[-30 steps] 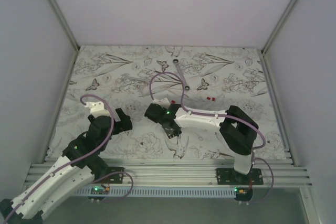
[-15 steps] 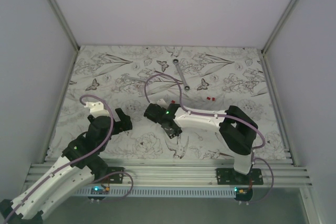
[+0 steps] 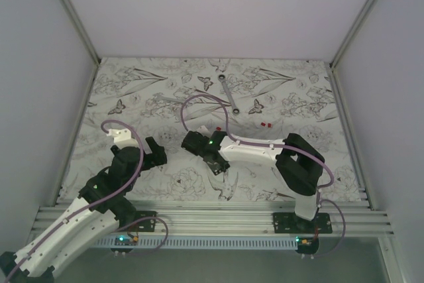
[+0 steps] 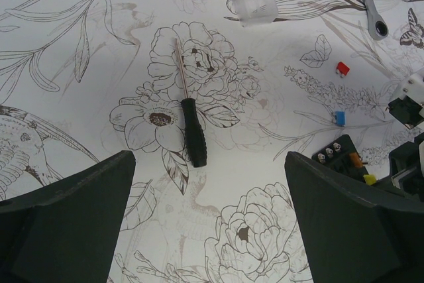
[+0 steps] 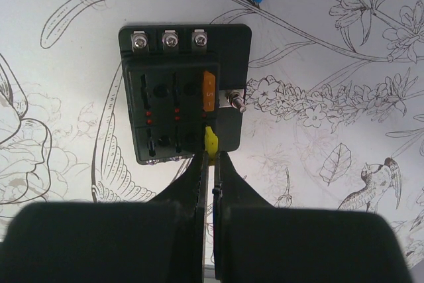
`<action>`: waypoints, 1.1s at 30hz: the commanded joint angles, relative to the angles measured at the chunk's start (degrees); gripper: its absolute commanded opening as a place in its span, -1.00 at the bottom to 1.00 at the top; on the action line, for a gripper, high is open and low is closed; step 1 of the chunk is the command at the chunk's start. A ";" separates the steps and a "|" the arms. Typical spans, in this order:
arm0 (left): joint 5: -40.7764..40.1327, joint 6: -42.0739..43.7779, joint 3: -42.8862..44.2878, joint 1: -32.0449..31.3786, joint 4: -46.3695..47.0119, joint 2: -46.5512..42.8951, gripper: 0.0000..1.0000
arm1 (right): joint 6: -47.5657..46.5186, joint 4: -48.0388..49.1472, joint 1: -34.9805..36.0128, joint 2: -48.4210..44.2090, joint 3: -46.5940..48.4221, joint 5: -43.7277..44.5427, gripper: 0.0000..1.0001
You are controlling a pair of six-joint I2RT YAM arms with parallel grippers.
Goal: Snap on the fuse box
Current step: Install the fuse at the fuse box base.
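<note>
Right end effector [image 5: 211, 162] pinches yellow fuse [image 5: 211, 142] at fuse box [image 5: 165, 107]

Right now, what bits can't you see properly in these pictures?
Fuse box: in the left wrist view, it is partly behind a finger of the left gripper.
Yellow fuse: in the right wrist view, its lower end is hidden between the fingertips of the right gripper.
Red bits: in the top external view, they are too small to name.
</note>
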 commanded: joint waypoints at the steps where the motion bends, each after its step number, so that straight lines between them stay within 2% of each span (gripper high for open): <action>1: -1.22 -0.14 -0.61 0.30 -1.15 -0.58 0.99 | -0.66 0.08 0.61 1.93 1.00 -0.84 -1.00; 13: -1.22 -0.36 -0.78 0.33 -1.17 -0.78 0.99 | -1.74 1.88 0.79 2.70 1.03 -1.93 -0.99; 19: -1.17 -0.35 -0.78 0.33 -1.17 -0.77 1.00 | -1.81 3.43 0.95 0.38 0.36 -3.14 -0.89; 33: -1.03 -0.38 -0.77 0.33 -1.12 -0.76 0.99 | -0.56 3.89 0.96 2.15 -0.96 -2.90 -0.92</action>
